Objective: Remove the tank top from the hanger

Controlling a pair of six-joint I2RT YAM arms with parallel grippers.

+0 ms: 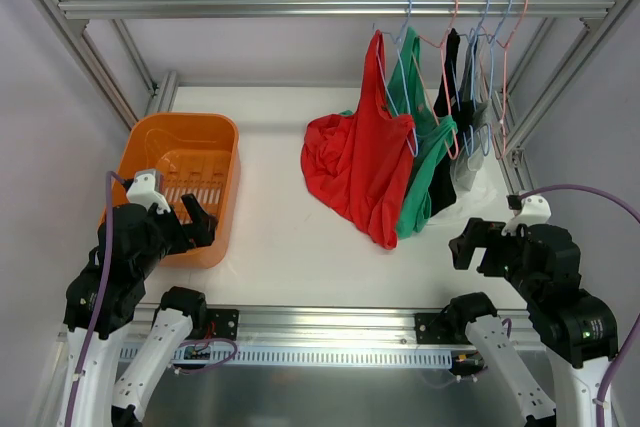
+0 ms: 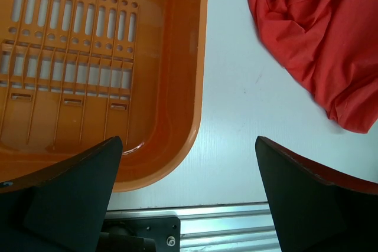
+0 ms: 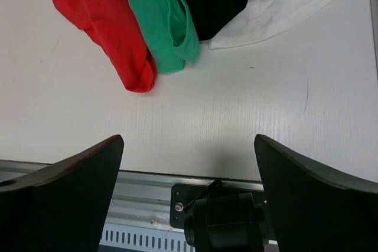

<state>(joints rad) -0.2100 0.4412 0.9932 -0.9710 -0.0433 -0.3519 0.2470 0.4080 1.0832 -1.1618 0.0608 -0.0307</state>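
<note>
The red fabric tank top [image 1: 360, 162] hangs at about 1 o'clock in the overhead view, its straps looped over a light blue wire hanger [image 1: 407, 22] hooked on the aluminium rail [image 1: 250, 7] at 12 o'clock, while its lower half slumps in folds onto the white table [image 1: 270, 247]; it is the frontmost of the row, with a green tank top [image 1: 425, 137] pressed against it at its 3 o'clock side, then a black garment [image 1: 452, 67] and a white garment [image 1: 465, 172] beyond. An orange slotted plastic basket [image 1: 225, 147] sits at 9 o'clock, well apart from the clothes. The removal looks not yet begun: this reads as the reach-in stage, and the next move probably calls for one arm to travel up toward 1 o'clock and take a strap or the cloth near the hanger's shoulder, the other perhaps steadying the hanger. The left gripper [image 2: 188, 143] hovers at 8 o'clock over the basket's near rim, jaws spread wide, grasping nothing; the right gripper [image 3: 189, 140] at 4 o'clock is likewise released and empty, above bare table just short of the hems
</note>
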